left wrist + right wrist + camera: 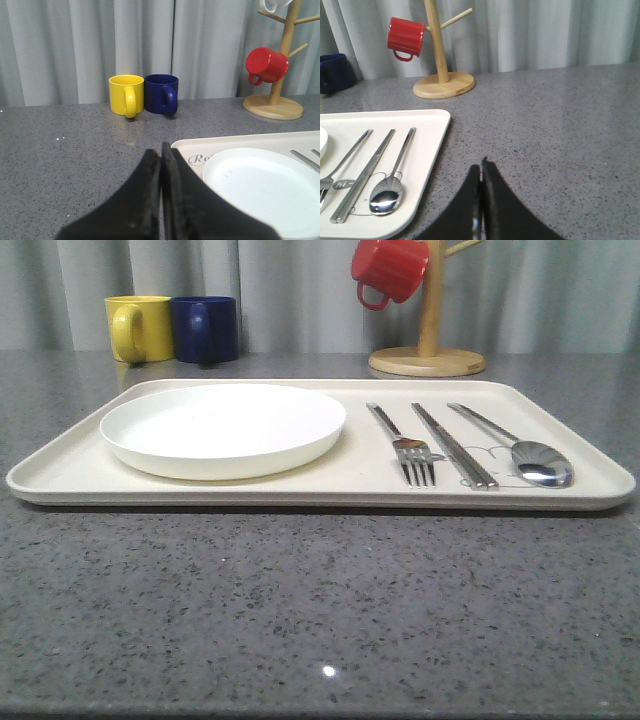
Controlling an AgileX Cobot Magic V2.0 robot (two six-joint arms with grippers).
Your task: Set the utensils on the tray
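Grey countertop up front, then the tray with fork, chopsticks and spoon at the plate's three o'clock; left gripper and right gripper pinched closed, empty, so only a stray swing risks scattering them

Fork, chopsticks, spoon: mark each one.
fork point(416, 466), front view, at the base of the tines.
chopsticks point(452, 444), front view, mid-length on the pair.
spoon point(541, 463), front view, on the bowl.
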